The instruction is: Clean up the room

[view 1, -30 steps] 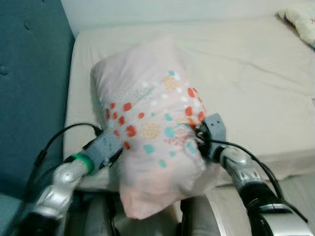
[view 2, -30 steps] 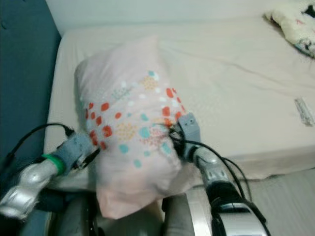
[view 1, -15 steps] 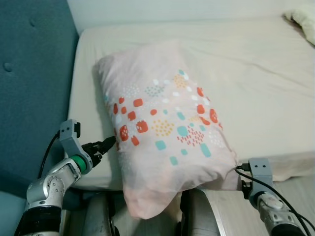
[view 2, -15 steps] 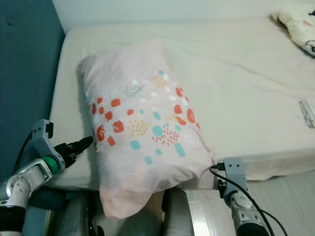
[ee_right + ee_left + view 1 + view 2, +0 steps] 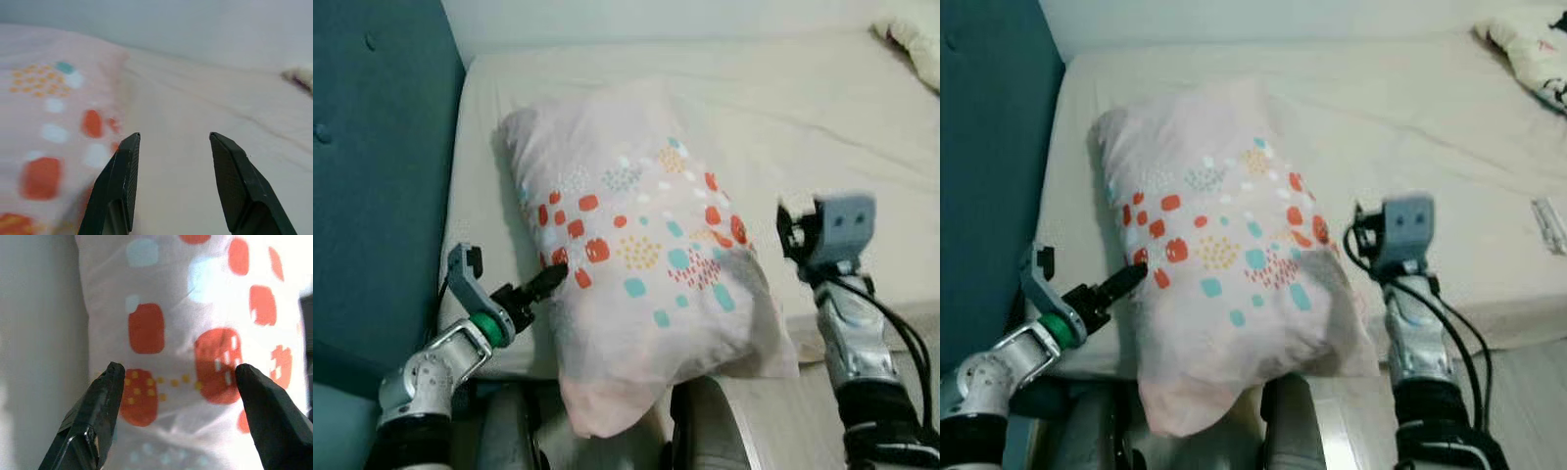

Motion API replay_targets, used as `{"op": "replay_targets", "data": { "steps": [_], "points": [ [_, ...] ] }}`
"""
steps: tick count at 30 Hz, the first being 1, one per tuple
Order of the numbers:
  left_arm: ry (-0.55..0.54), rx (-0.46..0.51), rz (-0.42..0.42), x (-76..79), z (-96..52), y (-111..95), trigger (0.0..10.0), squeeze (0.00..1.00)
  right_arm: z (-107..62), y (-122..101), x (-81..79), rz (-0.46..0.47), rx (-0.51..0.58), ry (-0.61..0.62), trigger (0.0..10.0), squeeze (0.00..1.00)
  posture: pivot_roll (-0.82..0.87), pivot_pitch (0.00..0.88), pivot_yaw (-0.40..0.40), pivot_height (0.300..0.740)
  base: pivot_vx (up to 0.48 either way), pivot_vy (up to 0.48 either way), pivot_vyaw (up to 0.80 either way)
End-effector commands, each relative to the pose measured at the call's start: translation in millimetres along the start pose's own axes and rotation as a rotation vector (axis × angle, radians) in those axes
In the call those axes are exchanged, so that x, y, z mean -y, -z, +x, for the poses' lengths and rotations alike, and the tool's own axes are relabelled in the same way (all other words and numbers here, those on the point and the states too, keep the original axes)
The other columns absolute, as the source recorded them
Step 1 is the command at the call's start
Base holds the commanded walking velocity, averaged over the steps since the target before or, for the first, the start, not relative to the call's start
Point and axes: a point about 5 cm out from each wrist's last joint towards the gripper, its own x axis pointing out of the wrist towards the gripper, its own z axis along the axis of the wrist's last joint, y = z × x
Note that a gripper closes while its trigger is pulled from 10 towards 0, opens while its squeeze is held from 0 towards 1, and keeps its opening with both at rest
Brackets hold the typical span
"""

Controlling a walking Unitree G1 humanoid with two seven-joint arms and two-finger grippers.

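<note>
A pale pink fabric pillow [image 5: 646, 284] printed with red, teal and yellow patches is seen lying on the cream-sheeted bed [image 5: 822, 127], its lower end overhanging the mattress edge beside the dark teal padded headboard [image 5: 372, 176]. No writing or label can be read on it. The left gripper [image 5: 548, 282] is held at the pillow's left flank, fingers spread apart; whether the tips touch the cloth cannot be told from the head views, though in the left wrist view the two black fingers [image 5: 93, 416] are framed wide around red patches. The right gripper [image 5: 171, 181], half a second ago low at the pillow's bottom corner, is now raised beside its right edge, fingers parted and empty above the sheet. A white patterned cloth bundle [image 5: 1528, 54] is seen at the bed's far right corner.
</note>
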Motion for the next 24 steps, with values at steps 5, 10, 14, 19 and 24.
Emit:
{"op": "replay_targets", "data": {
  "steps": [5,10,14,19,24],
  "points": [
    [0.042,-0.028,-0.053,6.8,11.0,15.5,10.0,1.00,-26.0,68.9,-24.8,-0.063,-0.369,-0.061,10.0,0.00,0.01,0.101,0.048,0.586,0.000,0.000,0.00],
    [0.067,-0.069,-0.018,15.5,19.9,26.6,10.0,1.00,-42.2,89.8,-17.7,-0.051,-0.514,-0.017,10.0,0.00,0.00,0.095,0.051,0.586,0.000,0.000,0.00],
    [0.084,-0.113,0.000,18.3,26.6,38.5,10.0,1.00,-47.0,95.3,-8.0,-0.065,-0.549,-0.005,10.0,0.00,0.00,0.089,0.047,0.586,0.000,0.000,0.00],
    [0.106,-0.151,0.027,24.3,35.9,50.8,10.0,1.00,-42.7,92.7,-2.9,-0.075,-0.542,-0.003,10.0,0.00,-0.02,0.086,0.044,0.586,0.000,0.000,0.00],
    [0.184,-0.238,0.045,45.8,53.9,75.7,10.0,1.00,-27.8,81.5,1.4,-0.076,-0.500,0.004,10.0,0.00,-0.03,0.090,0.040,0.586,0.000,0.000,0.00]
  ]
}}
